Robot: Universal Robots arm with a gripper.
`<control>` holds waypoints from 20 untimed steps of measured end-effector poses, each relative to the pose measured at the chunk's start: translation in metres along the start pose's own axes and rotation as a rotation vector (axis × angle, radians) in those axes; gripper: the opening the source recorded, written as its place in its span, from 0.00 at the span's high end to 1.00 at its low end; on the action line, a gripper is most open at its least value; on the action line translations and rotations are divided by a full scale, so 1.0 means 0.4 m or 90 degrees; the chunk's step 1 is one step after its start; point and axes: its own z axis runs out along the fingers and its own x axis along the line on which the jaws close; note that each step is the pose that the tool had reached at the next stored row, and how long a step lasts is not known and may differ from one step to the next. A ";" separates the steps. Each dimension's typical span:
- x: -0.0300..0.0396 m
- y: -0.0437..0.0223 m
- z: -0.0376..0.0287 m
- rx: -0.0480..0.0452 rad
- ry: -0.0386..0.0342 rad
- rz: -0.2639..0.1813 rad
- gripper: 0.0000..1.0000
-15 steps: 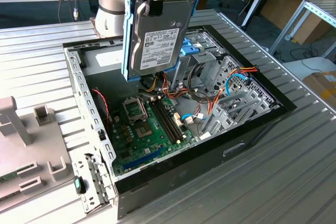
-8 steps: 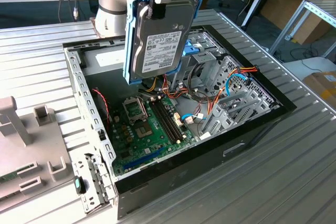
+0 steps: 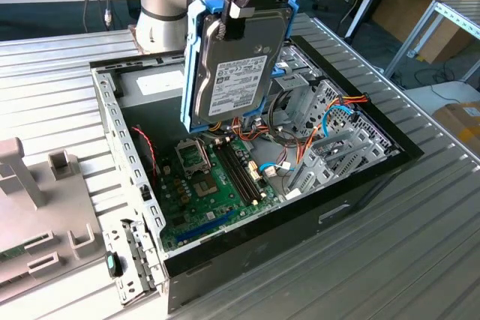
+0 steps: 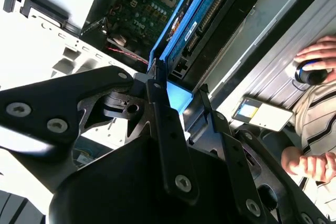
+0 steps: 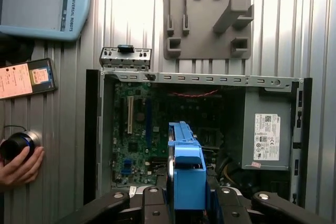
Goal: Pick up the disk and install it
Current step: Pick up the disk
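The disk (image 3: 236,65), a grey hard drive in a bright blue carrier frame, hangs upright on its edge above the open computer case (image 3: 112,121), over the motherboard (image 3: 214,185). My gripper (image 3: 234,14) is shut on the disk's upper end, its black fingers clamping the blue frame. In the second wrist view the gripper (image 4: 181,99) pinches the blue frame of the disk (image 4: 205,14), which extends away toward the case. In the first wrist view the disk (image 5: 186,169) shows edge-on over the case interior.
A grey metal drive cage (image 3: 319,106) with orange and blue cables sits at the case's side on the exterior view's right. A grey fixture tray (image 3: 37,215) lies at the exterior view's left. A person's hand (image 5: 21,163), a pendant (image 5: 44,1) and a card (image 5: 26,80) lie beside the case.
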 end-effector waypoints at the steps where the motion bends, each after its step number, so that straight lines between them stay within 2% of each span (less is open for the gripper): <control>1: 0.000 0.000 0.000 0.0001 0.0000 0.000 0.64; 15: 0.006 -0.005 0.001 0.0000 0.0001 0.000 0.64; 18: 0.007 -0.030 0.002 0.0001 0.0001 0.000 0.64; 20: 0.008 -0.070 0.002 0.0001 0.0001 0.000 0.64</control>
